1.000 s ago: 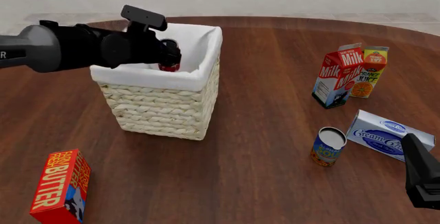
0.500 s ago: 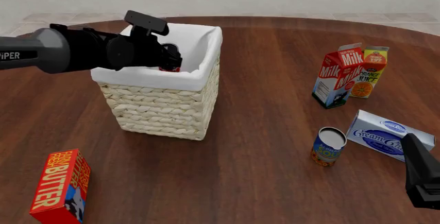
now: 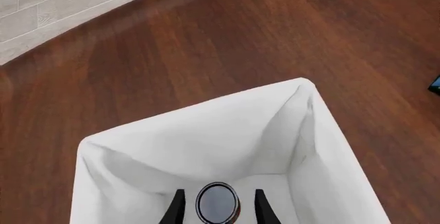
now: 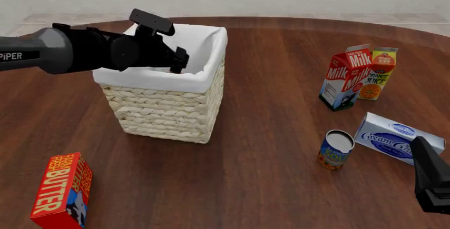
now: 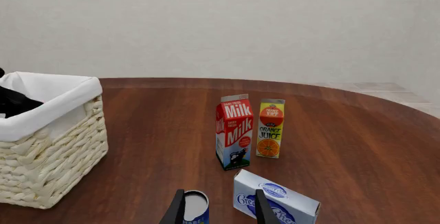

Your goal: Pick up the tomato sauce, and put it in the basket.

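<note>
The basket [image 4: 168,114] is rough woven cream wicker, lined with smooth matt white cloth. Inside it, the tomato sauce [image 3: 217,203] shows a shiny metal top. The desk [image 4: 281,150] is dark, faintly glossy wood.

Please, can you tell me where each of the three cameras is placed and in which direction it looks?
Front view: fixed above and behind the arms, looking forward and down over the table; both arms show.
Left wrist view: behind the left gripper, looking down into the basket at the tomato sauce.
Right wrist view: behind the right gripper, looking low across the table at the milk carton.
Shared: front and right wrist views both show the basket, milk carton and orange juice carton.
</note>
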